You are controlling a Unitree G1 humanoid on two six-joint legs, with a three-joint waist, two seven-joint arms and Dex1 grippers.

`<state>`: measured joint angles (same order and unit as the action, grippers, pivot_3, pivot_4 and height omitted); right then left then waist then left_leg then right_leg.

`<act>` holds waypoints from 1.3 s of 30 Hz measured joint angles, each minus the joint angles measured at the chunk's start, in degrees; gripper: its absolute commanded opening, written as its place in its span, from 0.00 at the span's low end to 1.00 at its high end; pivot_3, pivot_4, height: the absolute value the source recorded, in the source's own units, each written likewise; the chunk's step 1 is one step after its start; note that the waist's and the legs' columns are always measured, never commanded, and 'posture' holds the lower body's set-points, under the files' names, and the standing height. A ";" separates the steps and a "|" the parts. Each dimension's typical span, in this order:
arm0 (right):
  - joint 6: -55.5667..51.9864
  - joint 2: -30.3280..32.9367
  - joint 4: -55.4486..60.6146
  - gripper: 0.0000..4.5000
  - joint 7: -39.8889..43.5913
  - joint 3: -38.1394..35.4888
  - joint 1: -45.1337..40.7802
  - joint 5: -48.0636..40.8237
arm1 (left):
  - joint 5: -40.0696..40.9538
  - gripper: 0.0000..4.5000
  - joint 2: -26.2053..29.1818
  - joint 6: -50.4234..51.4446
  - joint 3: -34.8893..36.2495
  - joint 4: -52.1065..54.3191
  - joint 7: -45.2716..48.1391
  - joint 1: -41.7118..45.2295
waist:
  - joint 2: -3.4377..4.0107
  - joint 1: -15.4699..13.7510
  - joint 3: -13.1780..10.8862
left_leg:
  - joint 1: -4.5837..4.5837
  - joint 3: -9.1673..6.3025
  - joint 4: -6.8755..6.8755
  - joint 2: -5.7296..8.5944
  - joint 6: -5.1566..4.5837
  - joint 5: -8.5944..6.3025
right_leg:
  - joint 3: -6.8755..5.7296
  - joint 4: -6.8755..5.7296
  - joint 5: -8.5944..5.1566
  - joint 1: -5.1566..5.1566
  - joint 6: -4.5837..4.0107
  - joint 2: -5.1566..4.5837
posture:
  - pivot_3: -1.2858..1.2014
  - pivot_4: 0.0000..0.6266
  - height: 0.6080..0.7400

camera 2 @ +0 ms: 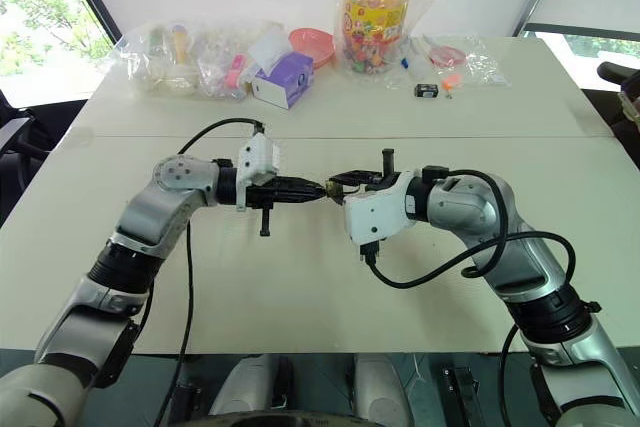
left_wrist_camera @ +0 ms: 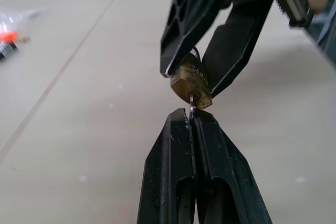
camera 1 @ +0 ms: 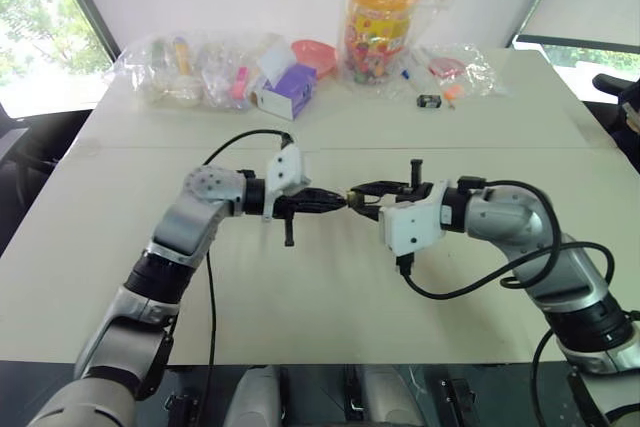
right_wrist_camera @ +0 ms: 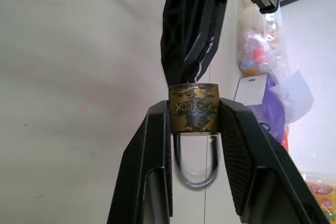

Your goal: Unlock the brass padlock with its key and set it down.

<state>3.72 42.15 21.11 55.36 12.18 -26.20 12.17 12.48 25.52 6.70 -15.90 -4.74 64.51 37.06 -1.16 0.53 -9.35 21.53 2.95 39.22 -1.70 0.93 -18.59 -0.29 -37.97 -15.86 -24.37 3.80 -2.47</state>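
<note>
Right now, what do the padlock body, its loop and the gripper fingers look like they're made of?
Padlock body: probably brass, dull yellow with dark tarnish and stamped letters. Loop: bright silvery metal, likely steel, smooth and reflective. Right gripper fingers: matte black, apparently plastic, with a textured face.

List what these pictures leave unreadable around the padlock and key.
- Key: left wrist view, just a sliver shows; the rest sits inside the shut left gripper.
- Padlock in the right gripper: right wrist view, its keyhole face is hidden behind the left gripper.
- Shackle: locked or released, cannot tell.
- Head views: padlock too small.
</note>
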 measured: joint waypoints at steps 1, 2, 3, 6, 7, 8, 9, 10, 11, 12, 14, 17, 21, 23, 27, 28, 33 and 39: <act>0.00 -0.04 -0.27 0.16 0.18 0.00 -0.51 -0.04 | -3.31 0.01 -0.57 -6.62 -0.82 -1.72 -1.75 0.03 | 0.00 -0.01 0.00 | -0.01 0.01 0.00 0.01 0.00 0.00 | 0.00 0.00 0.00 0.00 0.00 -0.01 | 0.52 0.24 1.00; 0.00 -0.14 -0.63 0.16 0.30 0.00 -1.05 -0.26 | -6.00 0.01 -1.29 -12.03 -1.29 -3.47 -3.59 0.07 | 0.00 -0.05 0.00 | -0.01 0.01 0.00 0.01 0.00 0.00 | 0.00 0.00 0.00 0.00 0.00 -0.02 | 0.52 0.24 1.00; 0.05 -0.20 -0.67 0.16 0.36 0.01 -1.33 -0.55 | -7.57 0.01 -1.79 -15.46 -1.40 -4.71 -4.66 0.08 | 0.00 -0.05 0.00 | 0.00 0.01 0.00 0.01 0.00 0.00 | 0.00 0.00 0.00 0.00 0.00 -0.01 | 0.52 0.24 1.00; 0.76 -0.59 -0.73 0.16 0.74 0.40 -1.72 -1.57 | -9.76 0.01 -2.12 -22.04 -1.29 -7.52 -6.11 0.14 | 0.00 0.06 0.00 | -0.01 0.01 -0.01 -0.01 -0.01 -0.01 | 0.00 0.00 0.00 0.00 0.00 0.00 | 0.52 0.24 1.00; 1.29 -0.61 -0.72 0.16 1.49 1.35 -1.69 -1.97 | -9.32 0.01 -2.21 -21.58 -0.81 -7.72 -6.36 0.24 | 0.00 0.10 0.00 | -0.01 0.00 -0.01 -0.02 -0.01 -0.01 | 0.00 0.00 0.00 0.00 0.00 0.02 | 0.52 0.24 1.00; 1.74 -0.69 -0.72 0.16 1.87 2.29 -1.62 -2.24 | -8.46 0.01 -2.40 -19.83 -0.22 -7.51 -6.49 0.29 | 0.00 0.10 0.00 | -0.01 0.01 0.00 -0.02 -0.01 -0.01 | 0.00 0.00 0.00 0.00 0.00 0.01 | 0.52 0.24 1.00; 1.90 -0.75 -0.73 0.16 2.04 2.82 -1.62 -2.32 | -6.99 0.01 -2.59 -17.12 0.34 -7.08 -6.37 0.28 | 0.00 0.09 0.00 | -0.01 0.01 0.00 -0.02 -0.02 -0.01 | 0.00 -0.01 0.00 0.00 0.00 0.01 | 0.52 0.24 1.00; 2.21 -0.75 -0.79 0.16 2.17 3.07 -1.62 -2.37 | -4.18 0.01 -2.65 -11.74 1.22 -5.55 -5.78 0.12 | 0.00 0.09 0.00 | 0.01 -0.01 0.00 -0.02 -0.02 -0.01 | 0.00 -0.01 0.00 0.00 0.00 0.01 | 0.52 0.24 1.00; 2.41 -0.71 -1.01 0.16 2.22 3.07 -1.66 -2.40 | -1.78 0.01 -2.33 -6.98 1.65 -3.90 -5.12 -0.03 | 0.00 0.10 0.00 | 0.00 -0.01 0.00 -0.02 -0.02 -0.01 | 0.00 -0.01 0.00 0.00 0.00 0.00 | 0.52 0.24 1.00; 2.58 -0.66 -1.25 0.16 2.24 3.07 -1.67 -2.40 | 1.90 0.01 -1.55 -0.34 2.20 -1.37 -3.96 -0.41 | 0.00 0.13 0.00 | 0.00 -0.01 0.00 -0.02 -0.02 -0.01 | 0.00 -0.01 0.00 0.00 0.00 0.01 | 0.52 0.24 1.00; 2.90 -0.52 -1.73 0.16 2.29 3.06 -1.67 -2.41 | 10.06 0.01 -0.06 13.68 3.89 2.65 -2.34 -0.73 | 0.00 0.18 0.00 | 0.00 -0.03 0.00 -0.03 -0.02 -0.01 | 0.00 -0.03 0.00 0.00 0.01 0.01 | 0.52 0.24 1.00; 3.08 -0.34 -2.51 0.16 2.40 3.04 -1.68 -2.51 | 19.86 0.01 3.10 30.12 6.70 6.20 -0.75 -0.63 | 0.00 0.29 0.00 | -0.02 -0.05 0.00 -0.05 -0.01 -0.01 | 0.00 -0.04 0.00 0.00 0.00 0.01 | 0.52 0.24 1.00; 3.08 -0.10 -2.88 0.16 2.40 2.98 -1.68 -2.53 | 23.68 0.20 3.57 37.83 8.53 6.42 -1.39 -0.37 | 0.00 0.03 0.00 | -0.01 -0.05 0.02 -0.01 -0.01 0.00 | 0.00 -0.03 0.00 0.01 0.01 -0.01 | 0.52 0.24 1.00; 3.07 -0.08 -2.89 0.16 2.40 2.98 -1.68 -2.57 | 24.37 0.43 3.56 39.57 8.90 6.25 -2.12 -0.09 | 0.00 0.03 0.00 | 0.00 -0.05 0.03 0.00 -0.01 0.00 | 0.00 -0.03 0.00 0.01 0.01 -0.03 | 0.52 0.24 1.00; 3.03 -0.01 -2.89 0.16 2.40 2.98 -1.68 -2.92 | 24.42 0.76 2.92 40.39 9.36 5.66 -3.56 0.83 | 0.00 0.08 0.00 | -0.01 -0.06 0.03 0.00 0.00 0.00 | 0.00 -0.03 0.00 0.01 0.00 -0.02 | 0.52 0.24 1.00; 3.01 0.00 -2.89 0.16 2.40 2.98 -1.68 -2.96 | 24.66 0.76 2.45 40.74 10.08 5.47 -3.89 0.99 | 0.00 0.08 0.00 | 0.00 -0.05 0.03 0.00 0.00 0.00 | 0.00 -0.03 0.00 0.01 0.00 -0.02 | 0.52 0.24 1.00; 2.92 0.15 -2.89 0.16 2.40 2.97 -1.99 -3.36 | 25.57 0.76 0.93 42.50 10.74 5.31 -5.38 0.96 | 0.00 0.11 0.00 | -0.01 -0.05 0.03 -0.01 0.00 0.00 | 0.00 -0.03 0.00 0.01 0.00 -0.02 | 0.52 0.24 1.00; 2.82 0.15 -2.89 0.16 2.40 2.97 -2.37 -3.46 | 25.19 0.76 -0.77 42.39 10.00 5.32 -6.54 0.35 | 0.00 0.09 0.00 | -0.01 -0.05 0.03 -0.01 0.00 0.00 | 0.00 -0.03 0.00 0.01 0.00 -0.03 | 0.52 0.24 1.00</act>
<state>6.54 42.30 18.22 57.76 15.15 -28.57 8.70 37.67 24.75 49.08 -5.90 0.59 57.97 37.40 -1.17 0.63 -9.35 21.52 2.90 39.25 -1.70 0.94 -18.58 -0.29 -38.00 -15.86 -24.36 3.81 -2.50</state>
